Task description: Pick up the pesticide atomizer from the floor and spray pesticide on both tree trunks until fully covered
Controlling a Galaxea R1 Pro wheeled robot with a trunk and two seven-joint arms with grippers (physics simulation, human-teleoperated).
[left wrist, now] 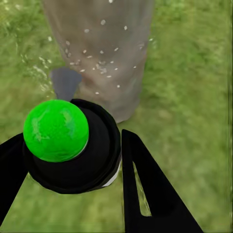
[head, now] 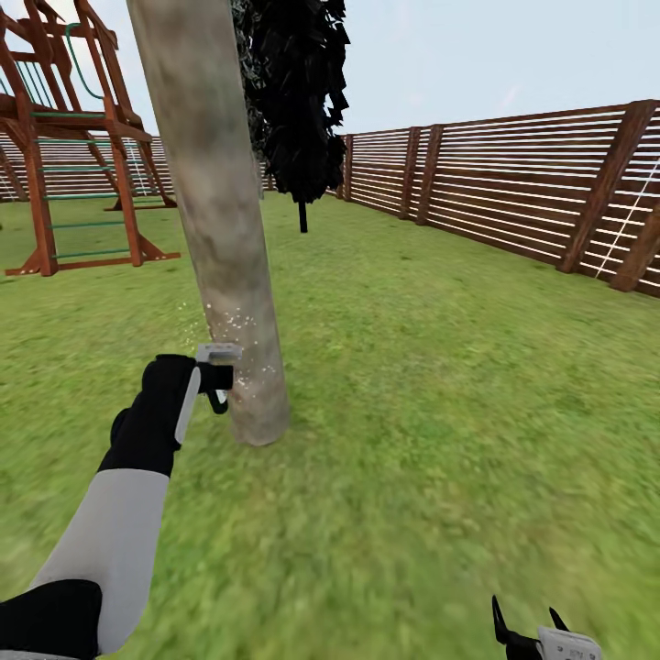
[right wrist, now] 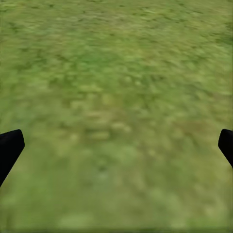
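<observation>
At frame left-centre, my left gripper (left wrist: 73, 160) grips the pesticide atomizer (left wrist: 63, 141) around its body — probably light, rigid, smooth plastic. Its nozzle faces the tree trunk (head: 220, 229), flecked with pesticide (left wrist: 97, 63). My right gripper (right wrist: 116, 145) hangs open over grass.

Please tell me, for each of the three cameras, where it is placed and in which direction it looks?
Head view: on the robot's head, looking forward and down over the grass to the tree trunk and fence; the left arm and right gripper show.
Left wrist view: near the left gripper, facing the trunk's speckled base; its fingers hold the atomizer.
Right wrist view: near the right gripper, facing grass; open fingers.
Head and left wrist views share the trunk and pesticide specks.
</observation>
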